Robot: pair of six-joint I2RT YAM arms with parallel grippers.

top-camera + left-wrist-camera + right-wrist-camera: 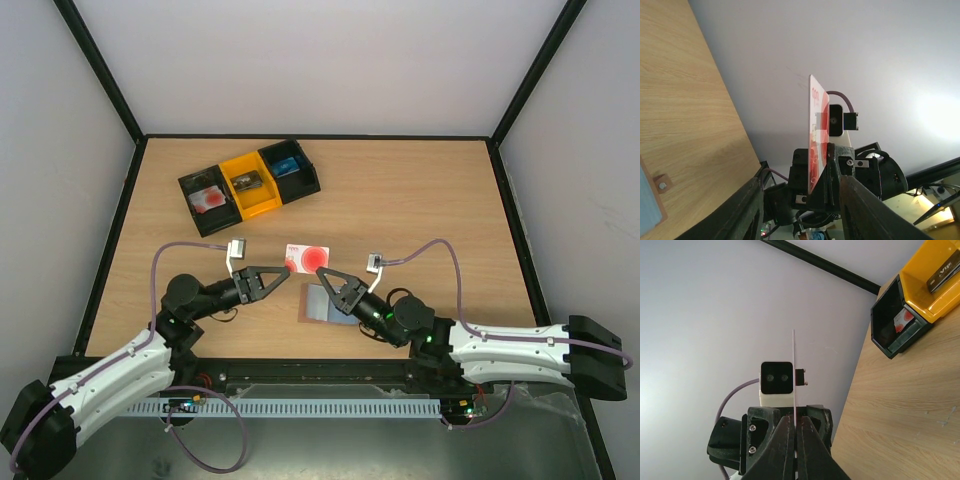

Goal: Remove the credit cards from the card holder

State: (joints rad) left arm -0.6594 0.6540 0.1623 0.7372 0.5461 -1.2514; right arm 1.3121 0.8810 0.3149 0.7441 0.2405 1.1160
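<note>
Wood, pale brown and smooth, makes the table (430, 200) in the top view. The card holder (318, 303) lies open and flat on it, low in the middle, with a brown rim and a grey inside. Just above it, the right claw (319, 273) is clenched on a white card (308, 257) with a red dot. It holds the card up off the table, I think so the left claw (290, 268) can take the other side. 3 bins (248, 182) sit at the upper left, side by side.

From the left wrist, the thin, stiff card stands up in the middle. The left fingers (752, 212) are apart, 1 on each side, not squeezing it.

From the right wrist, the card is only a thin line, pinched between 2 dark fingers (777, 450). 2 of the bins, hard and boxy, show at the upper right.
</note>
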